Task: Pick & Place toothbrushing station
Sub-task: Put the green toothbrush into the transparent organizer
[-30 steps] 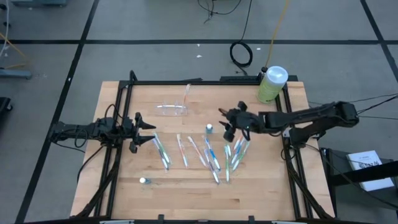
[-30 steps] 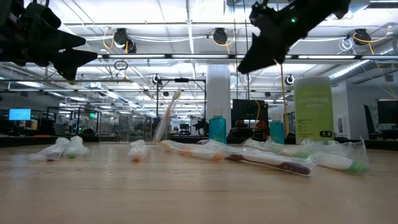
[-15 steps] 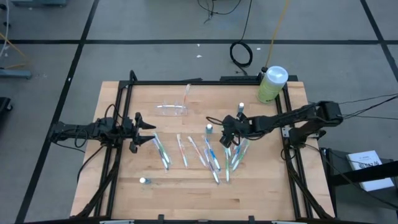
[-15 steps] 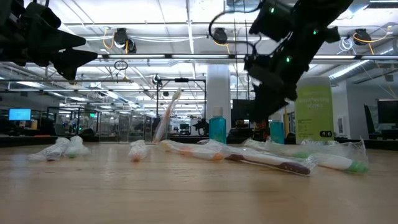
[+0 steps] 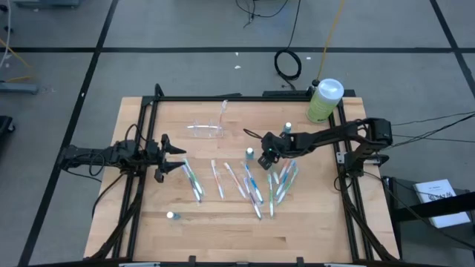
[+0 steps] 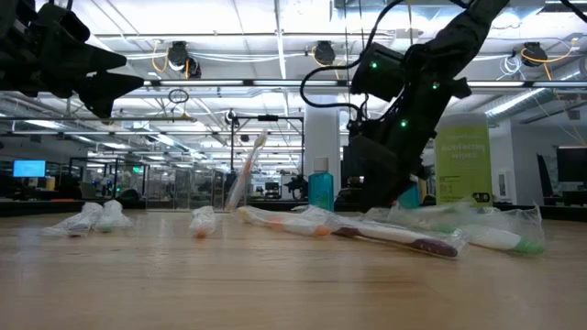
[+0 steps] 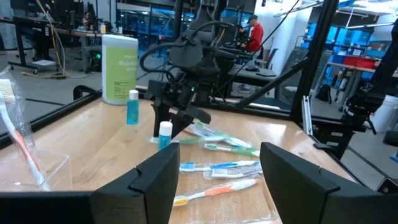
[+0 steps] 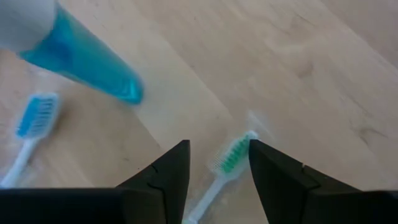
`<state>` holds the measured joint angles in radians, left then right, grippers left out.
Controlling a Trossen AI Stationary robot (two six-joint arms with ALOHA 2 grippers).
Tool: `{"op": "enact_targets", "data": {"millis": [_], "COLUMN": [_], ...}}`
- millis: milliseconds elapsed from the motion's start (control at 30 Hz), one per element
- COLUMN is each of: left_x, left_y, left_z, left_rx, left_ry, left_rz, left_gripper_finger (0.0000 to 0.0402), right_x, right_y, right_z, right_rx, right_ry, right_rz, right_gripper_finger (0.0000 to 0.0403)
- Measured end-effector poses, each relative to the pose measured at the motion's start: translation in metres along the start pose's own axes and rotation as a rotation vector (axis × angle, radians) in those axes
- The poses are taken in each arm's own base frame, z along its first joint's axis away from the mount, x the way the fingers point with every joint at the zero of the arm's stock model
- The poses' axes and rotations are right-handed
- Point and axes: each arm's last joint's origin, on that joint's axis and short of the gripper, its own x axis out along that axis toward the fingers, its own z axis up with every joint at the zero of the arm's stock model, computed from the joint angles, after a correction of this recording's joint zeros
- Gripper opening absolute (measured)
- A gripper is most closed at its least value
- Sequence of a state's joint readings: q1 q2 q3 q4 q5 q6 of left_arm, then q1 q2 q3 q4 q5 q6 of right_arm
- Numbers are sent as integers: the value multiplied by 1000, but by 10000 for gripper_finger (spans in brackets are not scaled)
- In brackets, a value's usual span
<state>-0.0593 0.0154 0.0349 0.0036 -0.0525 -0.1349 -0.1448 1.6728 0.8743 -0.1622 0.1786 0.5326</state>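
High view puts the right gripper [image 5: 269, 152] just right of centre, low over the scattered toothbrushes. Its right wrist view shows the fingers parted with nothing between them, and a green-bristled toothbrush [image 8: 227, 163] lying on the bench [image 5: 312, 237] straight ahead in the gap, with a blue tube [image 8: 81, 59] to one side. A small blue bottle with white cap [image 5: 250, 153] stands just beside the gripper.

This looks like the reach for a brush, grasp not yet made. Next, the fingers need to straddle that brush's handle, close, and lift it clear of its neighbours.

Up and left of centre, the toothbrushing station [image 5: 206, 130] lies well apart from the gripper, with one toothbrush [image 5: 223, 111] leaning from it.

At the left, the left gripper [image 5: 172, 157] hangs open above the bench, holding nothing.
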Motion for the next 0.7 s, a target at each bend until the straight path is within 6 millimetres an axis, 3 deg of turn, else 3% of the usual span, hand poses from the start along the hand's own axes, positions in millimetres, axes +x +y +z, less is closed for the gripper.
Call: {"op": "enact_targets", "data": {"millis": [433, 700], "left_x": [0, 0], "left_y": [0, 0], "left_z": [0, 0], "left_rx": [0, 0], "left_ry": [0, 0], "left_rz": [0, 0], "left_gripper_finger": [230, 230], "right_x": [3, 3], "right_y": [-3, -4], "right_z": [-4, -5], "right_rx": [-36, -58], "right_ry": [45, 55], "right_rz": [-28, -36], "right_gripper_finger": [141, 92]}}
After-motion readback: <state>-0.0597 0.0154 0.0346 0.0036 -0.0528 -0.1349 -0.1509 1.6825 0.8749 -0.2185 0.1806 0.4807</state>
